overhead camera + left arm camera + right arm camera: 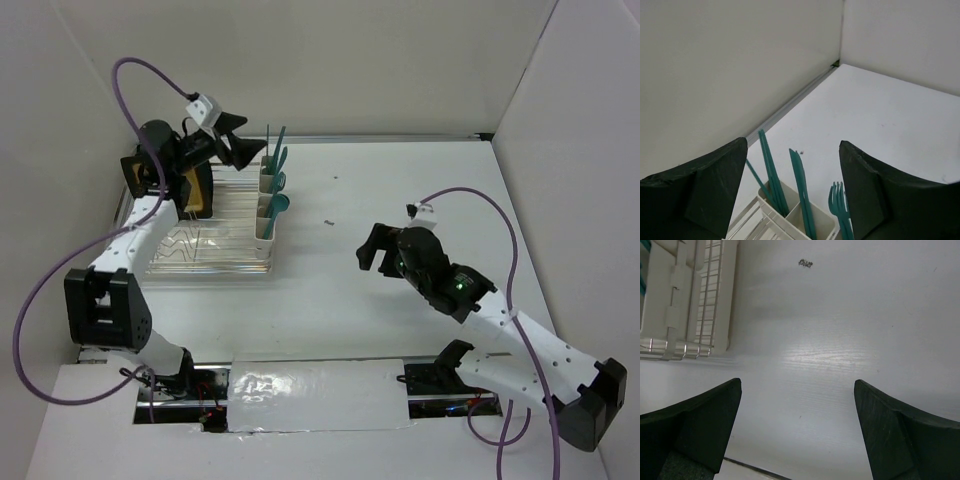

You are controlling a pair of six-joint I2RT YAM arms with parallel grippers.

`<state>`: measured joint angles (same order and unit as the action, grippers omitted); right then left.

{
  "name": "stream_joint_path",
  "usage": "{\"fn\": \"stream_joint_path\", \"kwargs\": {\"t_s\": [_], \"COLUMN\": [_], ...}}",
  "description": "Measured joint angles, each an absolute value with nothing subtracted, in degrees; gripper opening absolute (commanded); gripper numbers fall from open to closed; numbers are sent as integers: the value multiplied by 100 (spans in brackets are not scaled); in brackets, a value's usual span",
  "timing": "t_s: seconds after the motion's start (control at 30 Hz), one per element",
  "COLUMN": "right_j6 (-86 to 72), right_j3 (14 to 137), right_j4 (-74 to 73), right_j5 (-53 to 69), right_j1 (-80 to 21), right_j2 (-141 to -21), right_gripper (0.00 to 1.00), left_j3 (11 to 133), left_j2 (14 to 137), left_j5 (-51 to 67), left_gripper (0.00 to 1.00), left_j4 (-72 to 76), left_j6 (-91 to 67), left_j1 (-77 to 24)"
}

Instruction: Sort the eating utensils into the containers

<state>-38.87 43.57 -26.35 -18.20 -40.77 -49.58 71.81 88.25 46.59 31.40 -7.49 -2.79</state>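
Teal utensils (802,200) stand in the cream cups (825,227); left gripper (243,142) gapes empty just above them, right gripper (797,405) likewise over the table (400,180). Probably all sorted: draw back toward the front left, clear of them

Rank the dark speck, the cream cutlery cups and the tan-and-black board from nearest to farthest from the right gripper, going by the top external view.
Measured from the right gripper:
1. the dark speck, lying loose just left of it and a little farther back.
2. the cutlery cups, along the right edge of the dish rack.
3. the tan-and-black board, at the rack's far-left side.
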Motion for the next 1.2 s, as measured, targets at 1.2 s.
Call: {"fn": "stream_joint_path", "kwargs": {"t_s": [1.2], "right_j6": [-2596], "right_j3": [4515], "right_j4": [-1776], "right_j5": [-2816], "right_j1": [-4007], "right_j2": [-4862], "right_gripper": [100], "left_j3": [3474], "left_j2": [2687], "left_j5": [1914], "left_gripper": [89], "left_j4": [-1293], "left_j6": [-1221], "left_j1": [-648]}}
